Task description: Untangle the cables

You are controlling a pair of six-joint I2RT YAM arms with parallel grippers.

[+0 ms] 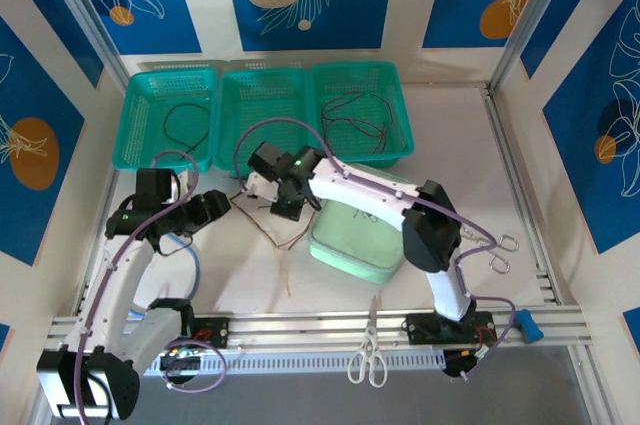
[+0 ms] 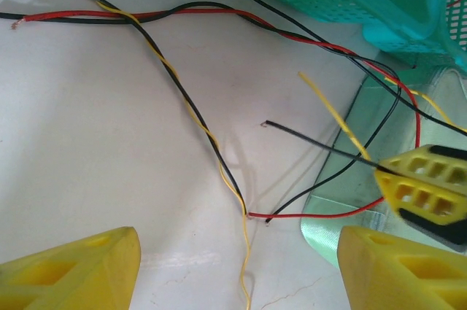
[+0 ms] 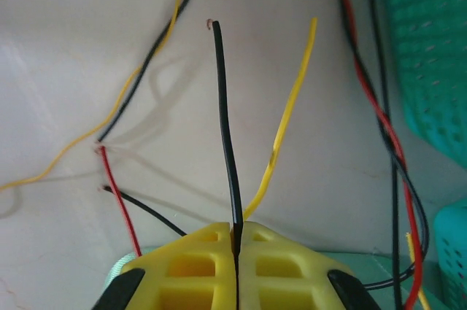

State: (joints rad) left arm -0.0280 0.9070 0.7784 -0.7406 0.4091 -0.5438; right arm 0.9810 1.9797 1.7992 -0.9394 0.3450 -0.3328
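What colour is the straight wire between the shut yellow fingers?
It's black: thin wire, clearest in right wrist view.

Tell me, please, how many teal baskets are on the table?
3, in a row along the far edge of the table: the left basket, the middle basket and the right basket. None appears hidden.

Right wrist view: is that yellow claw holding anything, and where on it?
The right gripper is shut on a black cable, pinched near its free end, which sticks out past the fingertips. The yellow cable beside it seems caught too.
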